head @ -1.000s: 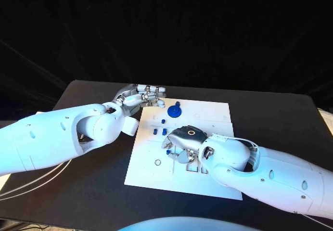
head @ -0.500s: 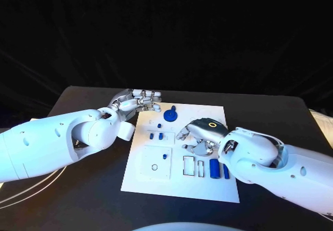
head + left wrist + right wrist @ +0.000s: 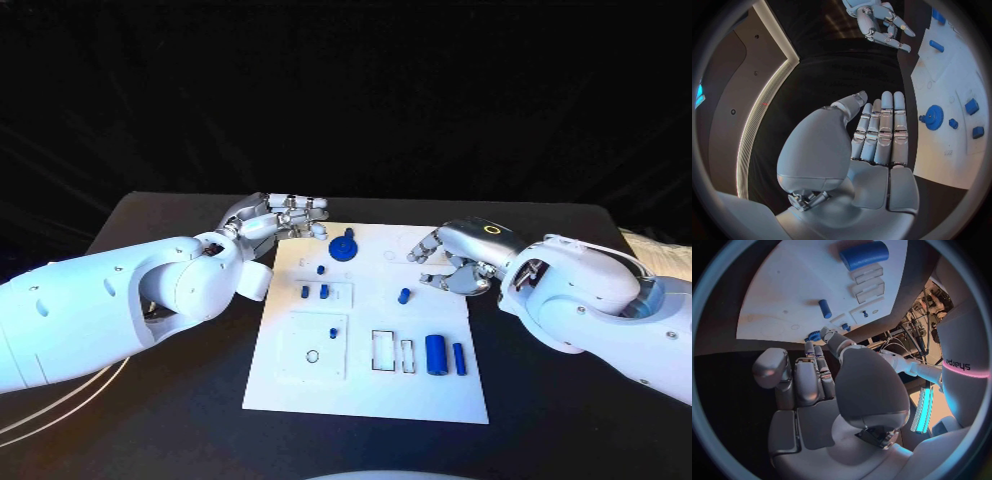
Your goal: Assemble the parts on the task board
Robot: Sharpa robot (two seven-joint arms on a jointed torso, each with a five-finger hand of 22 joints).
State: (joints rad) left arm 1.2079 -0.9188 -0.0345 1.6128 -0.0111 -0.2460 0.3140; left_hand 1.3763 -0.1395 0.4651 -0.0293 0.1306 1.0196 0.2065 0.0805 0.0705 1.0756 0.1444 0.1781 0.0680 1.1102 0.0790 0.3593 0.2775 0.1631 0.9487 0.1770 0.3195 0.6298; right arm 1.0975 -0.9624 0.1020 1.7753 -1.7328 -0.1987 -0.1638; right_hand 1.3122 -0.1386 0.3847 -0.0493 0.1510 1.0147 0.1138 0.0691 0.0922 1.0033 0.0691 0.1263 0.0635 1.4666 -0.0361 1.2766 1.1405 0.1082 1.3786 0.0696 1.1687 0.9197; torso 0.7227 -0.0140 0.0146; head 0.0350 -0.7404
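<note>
- The white task board [image 3: 289, 375] lies flat in the middle of the black counter [image 3: 577, 400].
- The left robot hand [image 3: 281, 215] hovers at the board's far left corner, fingers straight and side by side, holding nothing.
- The right robot hand [image 3: 459, 258] hangs over the board's right edge, fingers loosely curled and apart, empty.
- A blue gear [image 3: 343, 247] sits near the far edge, just beside the left robot hand.
- A small blue peg [image 3: 405, 295] lies loose near the right robot hand.
- Two blue cylinders [image 3: 436, 351] lie side by side toward the near right.
</note>
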